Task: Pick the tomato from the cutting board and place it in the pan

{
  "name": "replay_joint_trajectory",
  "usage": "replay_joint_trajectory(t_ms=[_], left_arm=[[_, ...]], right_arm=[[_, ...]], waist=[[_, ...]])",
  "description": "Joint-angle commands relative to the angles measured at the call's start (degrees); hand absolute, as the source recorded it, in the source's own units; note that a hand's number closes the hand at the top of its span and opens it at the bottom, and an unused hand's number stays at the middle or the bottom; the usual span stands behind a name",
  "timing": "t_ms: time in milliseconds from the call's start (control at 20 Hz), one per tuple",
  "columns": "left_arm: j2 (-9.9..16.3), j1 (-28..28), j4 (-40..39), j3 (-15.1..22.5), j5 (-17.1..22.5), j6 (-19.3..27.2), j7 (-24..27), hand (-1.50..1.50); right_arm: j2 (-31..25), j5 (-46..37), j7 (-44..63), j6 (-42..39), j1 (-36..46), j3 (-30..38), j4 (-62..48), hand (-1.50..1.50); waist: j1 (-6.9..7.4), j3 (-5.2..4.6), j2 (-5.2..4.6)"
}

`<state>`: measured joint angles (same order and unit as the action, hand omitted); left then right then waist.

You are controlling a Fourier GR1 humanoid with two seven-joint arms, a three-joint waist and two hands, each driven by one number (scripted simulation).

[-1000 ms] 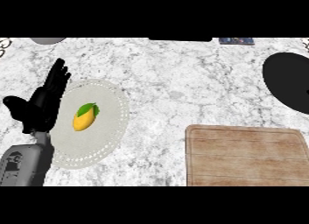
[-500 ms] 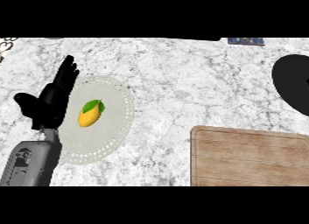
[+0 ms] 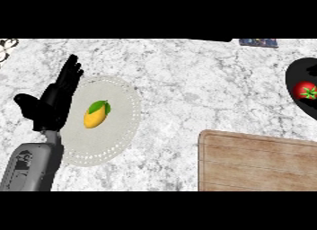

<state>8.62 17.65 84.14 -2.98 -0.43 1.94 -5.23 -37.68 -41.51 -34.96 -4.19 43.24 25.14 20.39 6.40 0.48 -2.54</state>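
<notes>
Head view – one tomato in one pan, one cutting board, one left robot hand – fingers straight.

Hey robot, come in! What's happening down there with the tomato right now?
Left hand open, resting beside the plate with the mango. Right hand partly in view. Tomato sits in the pan; cutting board bare. Nothing in the way.

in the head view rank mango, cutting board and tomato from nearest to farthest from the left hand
From the left hand:
1. mango, just right of the hand, on the pale plate.
2. cutting board, lower right.
3. tomato, far right, in the black pan.
</notes>
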Motion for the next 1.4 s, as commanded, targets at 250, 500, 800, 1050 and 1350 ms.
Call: replay_joint_trajectory(t_ms=[250, 500, 800, 1050, 1350], left_arm=[[-0.49, 0.99, -0.11, -0.52, 0.5, 0.55, -0.86, 0.0], [0.35, -1.53, 0.46, -0.96, 0.52, 0.09, -0.67, 0.0], [1.26, -3.45, 0.42, -2.73, 1.77, -0.67, 1.1, 0.0], [0.33, -3.41, -0.65, -2.38, 0.59, 0.79, 1.77, 0.0], [0.83, -3.1, -2.03, -3.86, 0.32, 2.02, 1.41, 0.0]], right_arm=[[-0.54, 1.71, -5.53, -5.35, 2.96, 1.96, -7.71, -1.5], [-2.11, 8.91, -11.46, -9.17, 2.37, 9.07, -9.75, -1.5], [-9.29, 13.02, -14.47, -24.99, -0.5, 12.7, -13.54, -1.5], [-14.45, 13.84, -17.38, -37.76, -2.59, 12.2, -12.92, -1.5], [-18.26, 16.31, -20.41, -43.32, -7.75, 12.89, -10.98, -1.5]], waist=[[-0.54, 0.13, -0.01], [-1.81, 0.12, 0.68], [-2.95, 0.03, 0.97], [-4.85, -0.03, 1.49], [-6.7, -0.05, 1.93]])
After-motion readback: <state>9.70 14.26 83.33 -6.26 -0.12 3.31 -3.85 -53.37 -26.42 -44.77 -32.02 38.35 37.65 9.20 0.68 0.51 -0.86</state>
